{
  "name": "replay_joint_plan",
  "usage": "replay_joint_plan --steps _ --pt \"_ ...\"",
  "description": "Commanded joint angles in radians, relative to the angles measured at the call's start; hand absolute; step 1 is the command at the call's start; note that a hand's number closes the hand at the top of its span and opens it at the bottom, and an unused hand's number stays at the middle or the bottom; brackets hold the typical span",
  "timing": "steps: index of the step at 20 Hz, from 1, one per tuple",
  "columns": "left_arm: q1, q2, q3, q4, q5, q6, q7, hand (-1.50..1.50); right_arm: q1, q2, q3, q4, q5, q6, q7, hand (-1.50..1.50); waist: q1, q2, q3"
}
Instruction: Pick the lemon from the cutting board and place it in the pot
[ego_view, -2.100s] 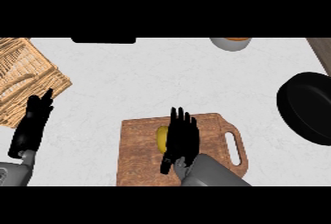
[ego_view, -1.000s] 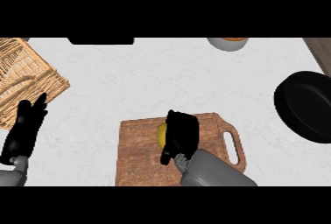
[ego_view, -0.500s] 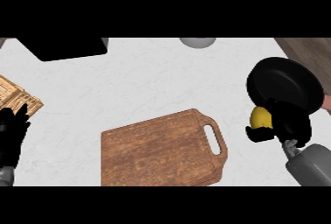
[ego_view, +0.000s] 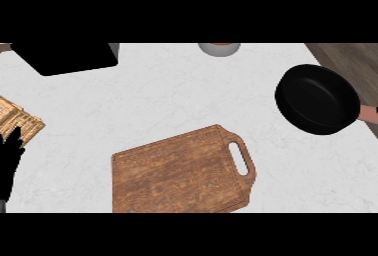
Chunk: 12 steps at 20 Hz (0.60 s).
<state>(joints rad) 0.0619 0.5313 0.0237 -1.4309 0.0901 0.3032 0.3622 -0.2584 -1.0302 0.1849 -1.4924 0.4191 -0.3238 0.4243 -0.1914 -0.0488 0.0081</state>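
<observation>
Fingers of the left robot hand (ego_view: 10, 157) point up, relaxed and apart, at the tabletop's (ego_view: 162, 90) left edge, holding nothing.

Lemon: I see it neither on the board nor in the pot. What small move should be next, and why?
Probably bring the right robot hand over the pot, then release. The board is bare, the pot shows no lemon, and that hand is out of view, so it may hold the lemon. The left robot hand rests open at the left edge.
</observation>
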Motion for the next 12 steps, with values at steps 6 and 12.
replay_joint_plan --steps 6,12 --pt "0.024 0.007 0.002 -0.037 0.004 -0.02 -0.016 0.0 0.114 -0.196 -0.426 0.001 -0.369 0.062 -0.417 1.5 0.033 0.01 -0.003" --pt "-0.021 -0.022 -0.022 -0.024 -0.01 -0.029 -0.036 0.0 0.185 -0.32 -0.675 0.126 -0.578 0.38 -0.546 1.5 0.097 0.03 -0.007"
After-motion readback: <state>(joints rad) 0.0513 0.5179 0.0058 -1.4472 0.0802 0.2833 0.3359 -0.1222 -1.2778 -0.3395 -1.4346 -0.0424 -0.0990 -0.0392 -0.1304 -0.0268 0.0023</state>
